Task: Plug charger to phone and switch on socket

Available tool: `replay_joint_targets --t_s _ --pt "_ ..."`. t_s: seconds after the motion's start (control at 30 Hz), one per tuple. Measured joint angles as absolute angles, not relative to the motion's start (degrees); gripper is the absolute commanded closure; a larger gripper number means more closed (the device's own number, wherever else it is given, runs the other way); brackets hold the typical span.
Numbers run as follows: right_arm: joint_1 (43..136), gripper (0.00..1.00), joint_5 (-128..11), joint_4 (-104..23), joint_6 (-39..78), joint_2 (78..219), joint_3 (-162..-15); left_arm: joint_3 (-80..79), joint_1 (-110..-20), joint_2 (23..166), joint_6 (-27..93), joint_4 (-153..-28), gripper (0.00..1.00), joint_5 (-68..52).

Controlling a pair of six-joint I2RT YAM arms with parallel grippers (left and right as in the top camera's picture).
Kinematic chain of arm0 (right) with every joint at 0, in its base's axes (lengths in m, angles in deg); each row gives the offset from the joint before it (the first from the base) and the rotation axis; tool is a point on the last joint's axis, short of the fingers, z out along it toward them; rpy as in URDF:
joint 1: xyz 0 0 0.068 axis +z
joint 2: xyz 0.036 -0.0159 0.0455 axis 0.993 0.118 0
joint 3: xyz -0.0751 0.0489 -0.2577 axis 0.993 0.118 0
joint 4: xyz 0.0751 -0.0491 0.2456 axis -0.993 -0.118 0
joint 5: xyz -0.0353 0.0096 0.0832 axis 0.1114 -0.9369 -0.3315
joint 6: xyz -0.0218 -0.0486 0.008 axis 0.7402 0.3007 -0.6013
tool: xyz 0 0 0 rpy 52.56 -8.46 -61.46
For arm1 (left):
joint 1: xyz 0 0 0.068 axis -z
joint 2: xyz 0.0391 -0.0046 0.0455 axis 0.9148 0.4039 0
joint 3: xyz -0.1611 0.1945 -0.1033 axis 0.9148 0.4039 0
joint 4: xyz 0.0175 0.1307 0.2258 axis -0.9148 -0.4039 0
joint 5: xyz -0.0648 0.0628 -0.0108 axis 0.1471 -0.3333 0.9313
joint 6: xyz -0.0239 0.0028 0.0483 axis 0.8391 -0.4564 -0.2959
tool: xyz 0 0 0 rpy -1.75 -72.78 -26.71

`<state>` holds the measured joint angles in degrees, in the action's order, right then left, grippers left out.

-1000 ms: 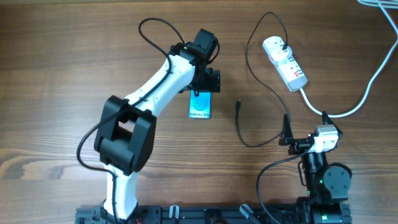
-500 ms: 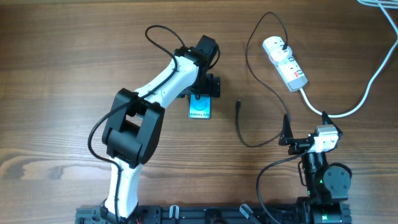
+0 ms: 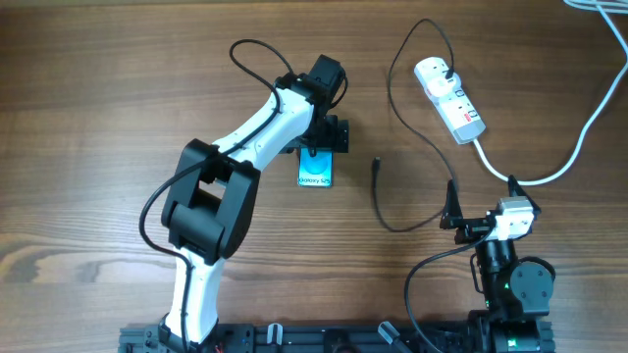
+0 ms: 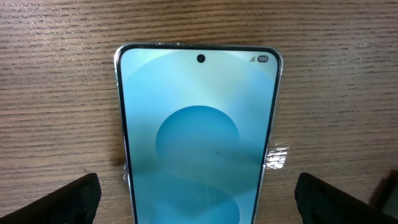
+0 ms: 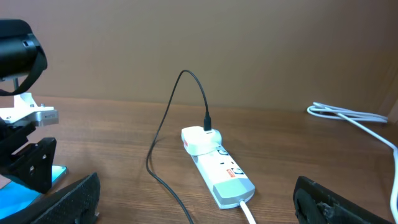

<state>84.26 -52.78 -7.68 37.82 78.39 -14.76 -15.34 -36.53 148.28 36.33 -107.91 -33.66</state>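
The phone (image 3: 315, 172) lies flat on the table with its cyan screen up; it fills the left wrist view (image 4: 199, 124). My left gripper (image 3: 319, 147) is open and low over the phone's far end, one finger on each side of it (image 4: 199, 202), not touching. The charger's black cable (image 3: 392, 88) runs from the socket (image 3: 449, 98) in a loop to its free plug tip (image 3: 377, 167), which lies right of the phone. My right gripper (image 3: 481, 196) is open and empty near its base, facing the socket (image 5: 217, 168) and the charger's cable (image 5: 165, 130).
A thick white cord (image 3: 589, 108) runs from the socket's near end off the table's far right; it also shows in the right wrist view (image 5: 354, 117). The left arm (image 5: 22, 143) stands at the left edge of the right wrist view.
A second ago the left arm's elbow swung right and further from the base, and the gripper settled a little lower over the phone. It is still lowering slowly. The right arm is still.
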Motion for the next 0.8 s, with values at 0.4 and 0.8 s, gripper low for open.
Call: replay_joint_targets --t_s 0.4,0.8 --pt "84.3 0.0 -52.8 -7.7 37.8 78.4 -14.8 -15.5 -36.2 150.2 36.1 -108.2 0.0 -34.8" --pt "84.3 0.0 -52.8 -7.7 37.8 78.4 -14.8 -15.6 -35.9 150.6 35.9 -109.5 0.0 -37.7"
